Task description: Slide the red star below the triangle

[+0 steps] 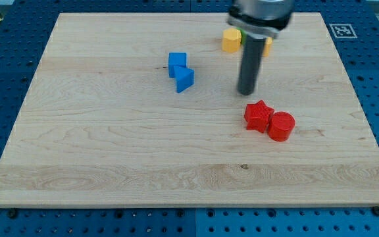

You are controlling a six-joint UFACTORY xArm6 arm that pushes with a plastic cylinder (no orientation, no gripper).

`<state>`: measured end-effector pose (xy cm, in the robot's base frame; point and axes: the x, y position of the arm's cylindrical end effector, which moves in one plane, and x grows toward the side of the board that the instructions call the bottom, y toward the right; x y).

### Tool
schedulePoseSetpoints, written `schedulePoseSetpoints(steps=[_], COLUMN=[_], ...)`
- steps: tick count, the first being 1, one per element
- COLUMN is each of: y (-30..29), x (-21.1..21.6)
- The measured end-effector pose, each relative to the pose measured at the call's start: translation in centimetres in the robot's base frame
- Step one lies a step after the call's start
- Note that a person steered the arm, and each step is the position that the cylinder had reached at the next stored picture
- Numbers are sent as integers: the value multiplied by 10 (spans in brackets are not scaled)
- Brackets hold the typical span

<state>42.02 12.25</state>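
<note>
The pale wooden tabletop [110,151] lay on a blue perforated bench, and most of its surface was bare. The red plastic star-shaped block [258,115] sat right of centre, touching the red plastic cylinder [281,126] on its right and slightly nearer side. To the left and farther back lay the blue plastic triangular block [185,79], with the blue plastic cube [177,62] touching it from the far-left side. Near the far edge, a yellow plastic hexagon-like block [230,40] showed beside the rod, with a sliver of something green behind it and another yellow piece on the rod's right, both too hidden to name. My tip [246,92] stood just beyond the red star, on its far side and a little to the left, apart from it by a small gap and touching no block. This arm carried no jaws at all, only the straight dark rod, so there was nothing to spread or pinch. That placement looked like an approach, not a push in progress: the star had to end on the near side of the blue triangle, which meant travelling leftward across the tabletop. A push from the far side would have sent it nearer, not left, so I judged the tip needed to come round to the star's right. The red cylinder occupied just that side, so it risked being dragged along or blocking access. The task seemed barely begun.
</note>
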Motion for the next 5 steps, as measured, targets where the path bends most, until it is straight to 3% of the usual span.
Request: schedulePoseSetpoints(steps=[1, 3, 5], y=[48, 43, 14], x=[30, 70, 79])
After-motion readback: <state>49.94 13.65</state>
